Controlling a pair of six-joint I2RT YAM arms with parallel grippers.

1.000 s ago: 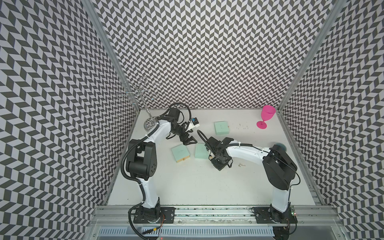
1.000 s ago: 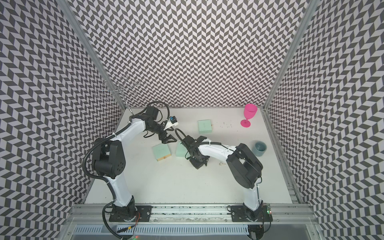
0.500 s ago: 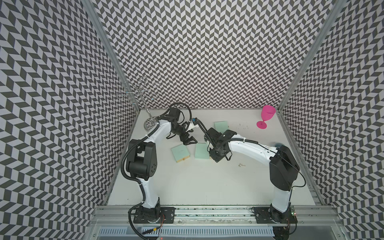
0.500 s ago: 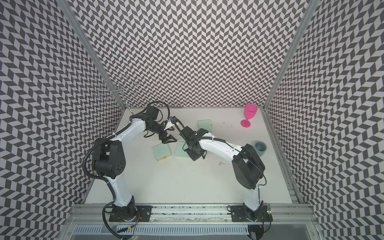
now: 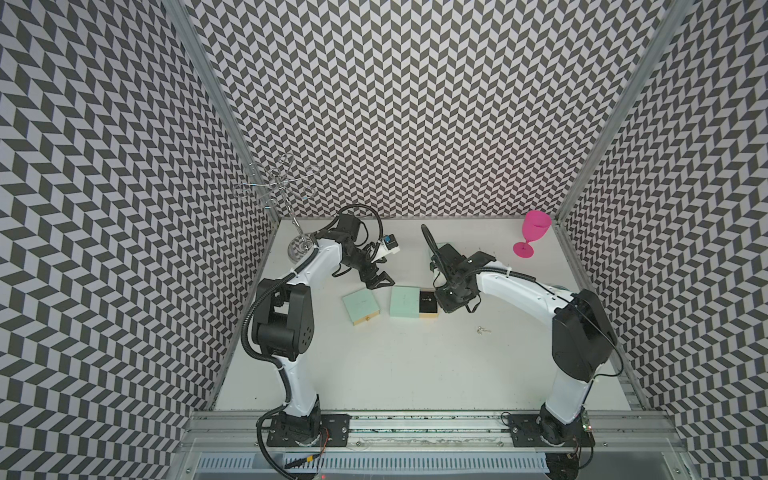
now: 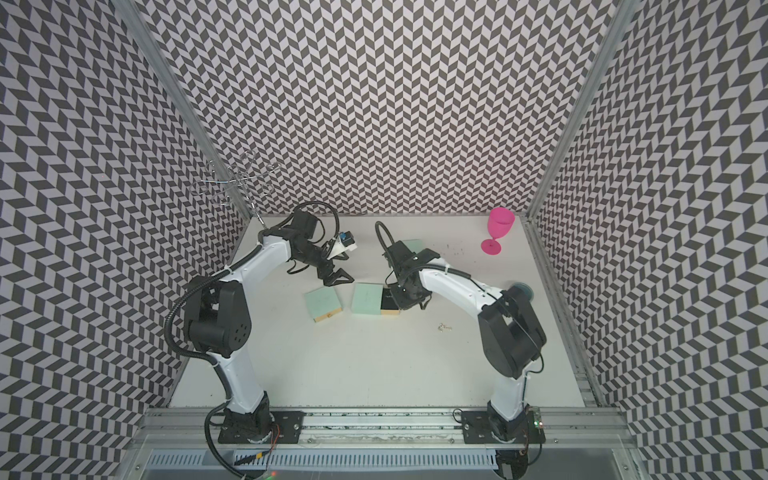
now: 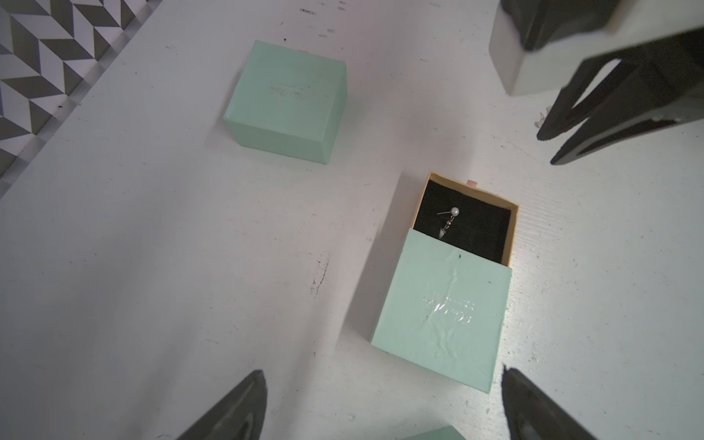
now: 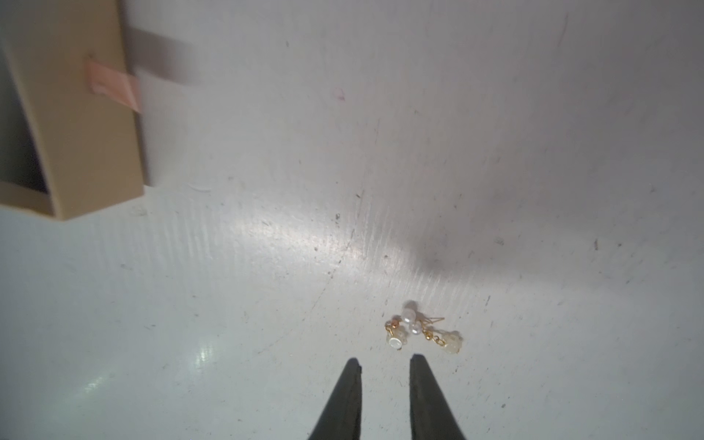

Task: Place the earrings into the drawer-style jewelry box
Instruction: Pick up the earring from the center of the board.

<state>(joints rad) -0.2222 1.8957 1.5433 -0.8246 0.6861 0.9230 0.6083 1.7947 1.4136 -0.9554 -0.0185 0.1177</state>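
White table [image 5: 415, 365]: bears everything below.

Left arm [image 5: 316, 266]: reaches in from the left. The left gripper [image 5: 380, 282] has its jaws spread wide and holds nothing, poised just beyond the two nearer boxes.

Right arm [image 5: 515, 286]: reaches in from the right. The right gripper [image 8: 384, 364] is parted by a narrow gap, with nothing between the fingers, just right of the drawer.

Wire stand [image 5: 282, 187]: far left corner.

Pink goblet [image 5: 534, 232]: upright, far right corner.

Jewelry box [image 5: 404, 302]: mint-green sleeve, mid-table. Its drawer [image 7: 464, 224] is pulled out to the right, black-lined.

Second mint box [image 5: 360, 305]: just left of the first.

Third mint box [image 7: 285, 101]: farther back, shut.

Pearl earring [image 7: 449, 219]: lies in the drawer.

Loose earrings [image 8: 419, 329]: on the bare table, right of the drawer and nearer, apart from it.
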